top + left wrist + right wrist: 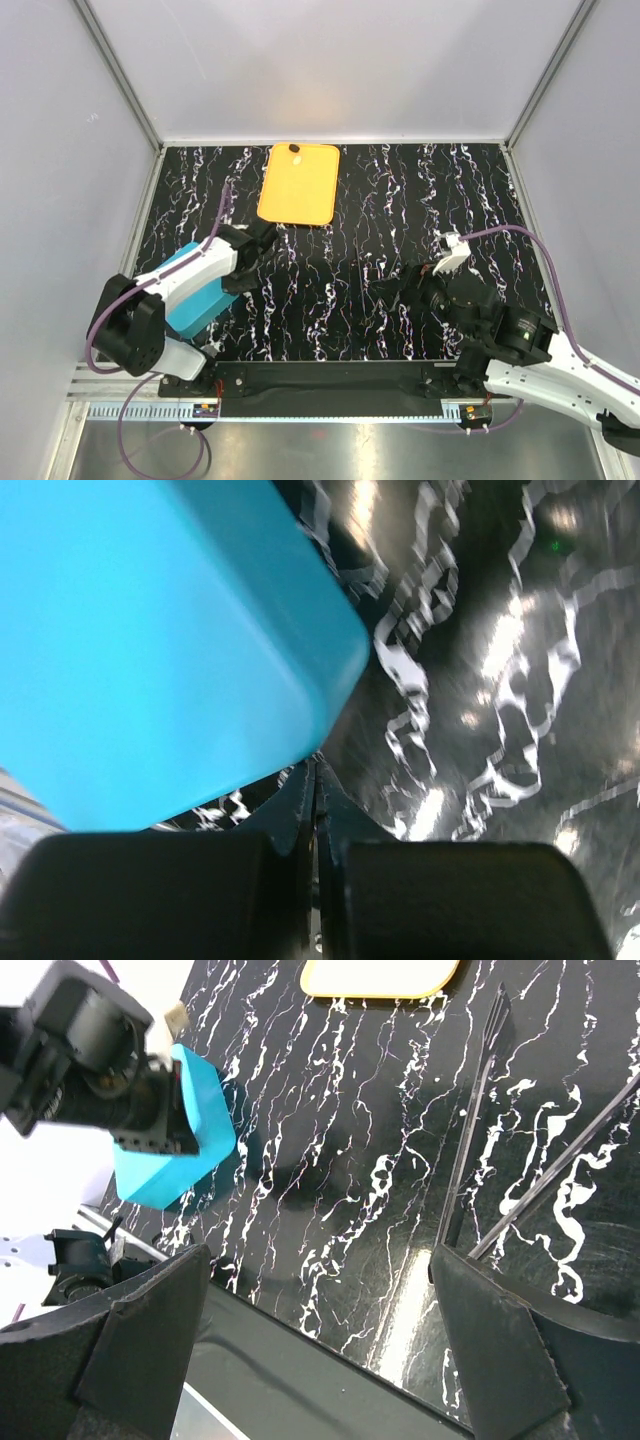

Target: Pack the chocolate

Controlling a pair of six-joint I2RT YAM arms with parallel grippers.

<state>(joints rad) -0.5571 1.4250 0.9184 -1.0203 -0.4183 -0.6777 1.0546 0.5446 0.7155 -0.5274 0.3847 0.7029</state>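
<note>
Resting near the far edge of the orange tray (pixel 298 190), one small dark chocolate piece (pixel 296 149) is seen from the top camera; its shape cannot be made out at that size. The tray is laid flat at the far middle of the black, white-veined table (pixel 380 200), and its near rim is caught at the top of the right wrist view. The teal box (pixel 197 300) is placed at the near left of the table and is largely covered from above by the left arm (pixel 190 270), so its inside cannot be judged.

The left gripper (pixel 316 805) is held just beyond the box's far right corner, between the box and the tray. Its jaws are pressed together with nothing gripped. In the left wrist view the thin tips are seen meeting in one line just beside the box's rounded corner, though whether they touch it cannot be told.

The right gripper (pixel 315 1290) is held over the near right of the table, directed toward the table's middle, well apart from both tray and box. Its jaws are spread wide, and only tabletop is seen between the two dark fingers (pixel 150 1340). The chocolate piece is touched by neither gripper.
</note>
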